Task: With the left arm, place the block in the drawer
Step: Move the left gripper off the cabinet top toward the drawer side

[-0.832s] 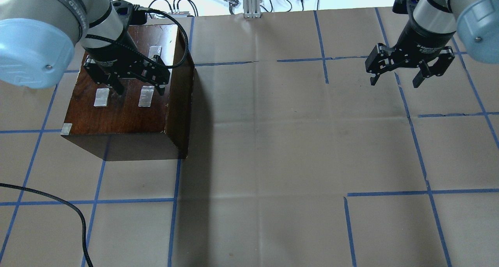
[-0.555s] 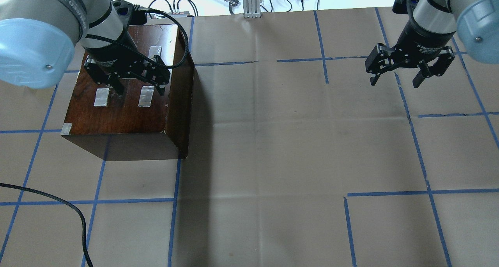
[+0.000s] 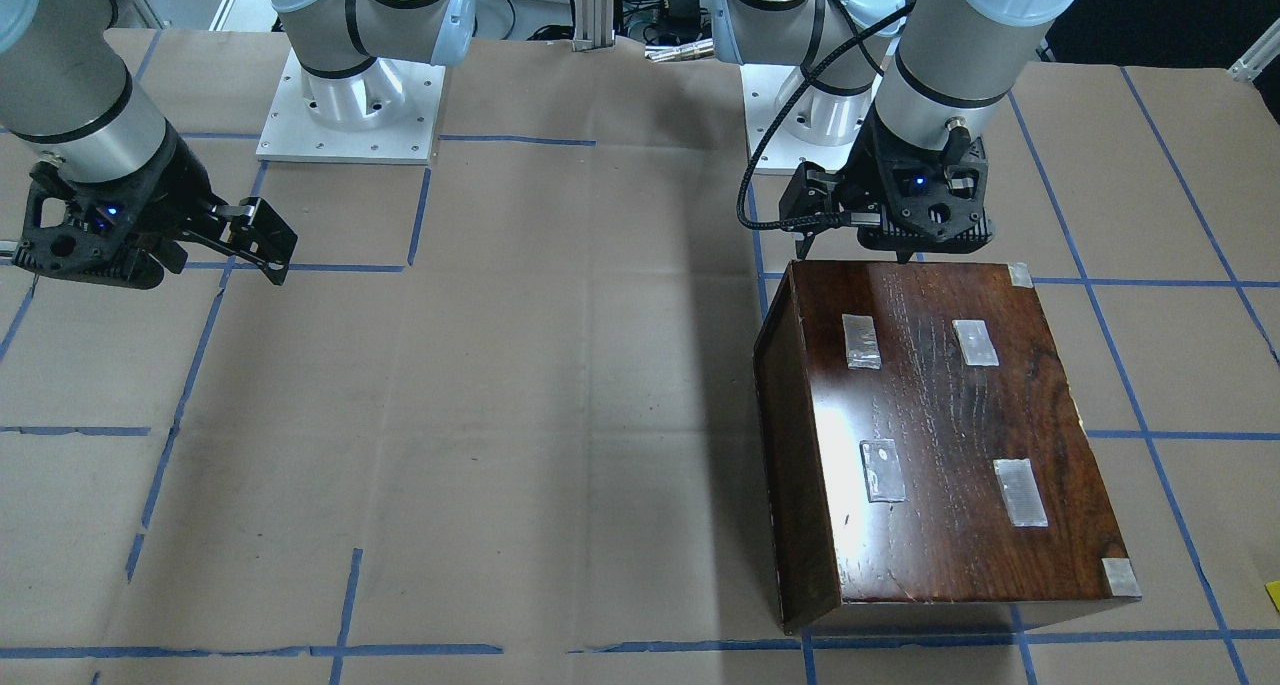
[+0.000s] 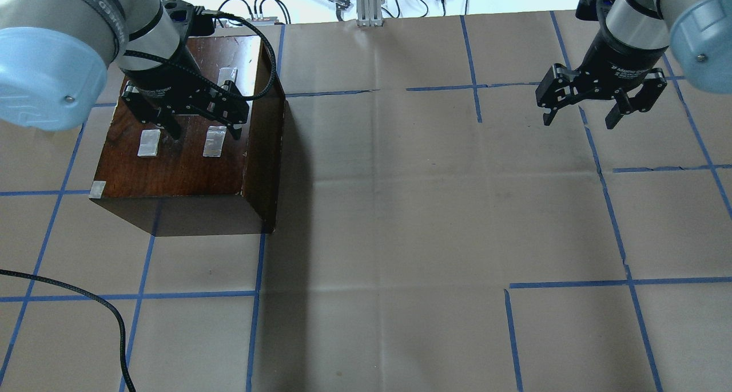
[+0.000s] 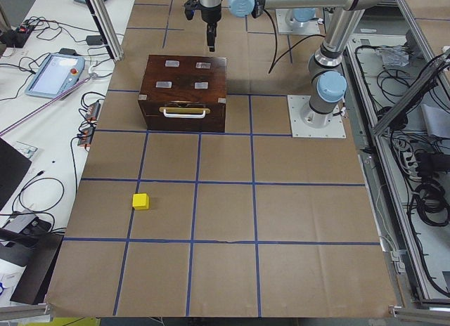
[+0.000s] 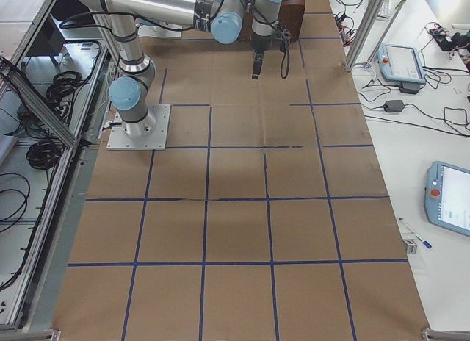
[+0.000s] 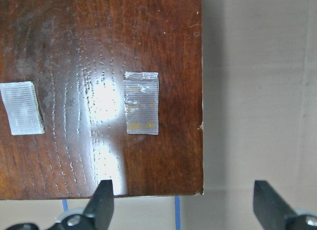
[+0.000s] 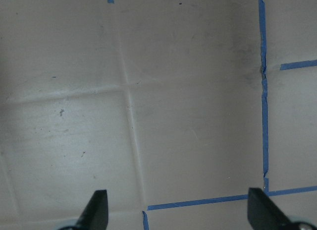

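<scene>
My left fingers [image 4: 172, 127] hang spread wide and empty over the dark glossy wooden cabinet [image 4: 183, 163], its dark-fronted drawer [image 5: 184, 119] shut. The small yellow cube block [image 5: 140, 201] lies near the paper-covered worktop's [image 4: 400, 209] left end. By my reckoning, fetching it comes next. The right fingers [image 4: 615, 117] are wide too.

White lettering [image 4: 157, 88] crosses the left gripper [image 4: 205, 133] over the cabinet [image 4: 183, 163] and the right gripper [image 4: 579, 121] well aside of it, too small to read.
</scene>
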Motion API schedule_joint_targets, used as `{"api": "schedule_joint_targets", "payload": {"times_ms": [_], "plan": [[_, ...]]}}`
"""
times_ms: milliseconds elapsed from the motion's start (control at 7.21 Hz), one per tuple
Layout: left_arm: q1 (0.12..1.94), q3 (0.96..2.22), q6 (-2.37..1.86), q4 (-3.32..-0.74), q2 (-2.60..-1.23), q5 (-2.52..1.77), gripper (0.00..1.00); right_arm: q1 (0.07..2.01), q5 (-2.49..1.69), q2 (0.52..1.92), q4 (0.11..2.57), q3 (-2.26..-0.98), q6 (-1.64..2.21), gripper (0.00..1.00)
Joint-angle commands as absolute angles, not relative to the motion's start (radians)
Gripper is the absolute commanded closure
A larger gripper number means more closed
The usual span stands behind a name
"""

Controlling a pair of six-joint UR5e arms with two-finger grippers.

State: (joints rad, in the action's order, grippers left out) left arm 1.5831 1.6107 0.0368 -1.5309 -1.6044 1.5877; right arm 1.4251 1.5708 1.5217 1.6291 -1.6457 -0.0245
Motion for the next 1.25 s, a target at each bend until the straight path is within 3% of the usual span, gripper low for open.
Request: {"api": "schedule_joint_targets", "payload": {"times_ms": [0,555,1110], "plan": [[1.583,1.611,0.037,-1.529,-1.608,1.588,0.01,1.425,1.571,1.522,1.629,-1.646,-0.025,0.00],[1.539,1.545,0.076,-1.531,-1.626,1.585,0.01,1.425,1.571,1.522,1.629,-1.646,-0.025,0.00],[1.347,1.489,0.158,-1.532,-1.673,1.572,0.01,1.425,1.571,1.522,1.629,-1.644,-0.025,0.00]]}}
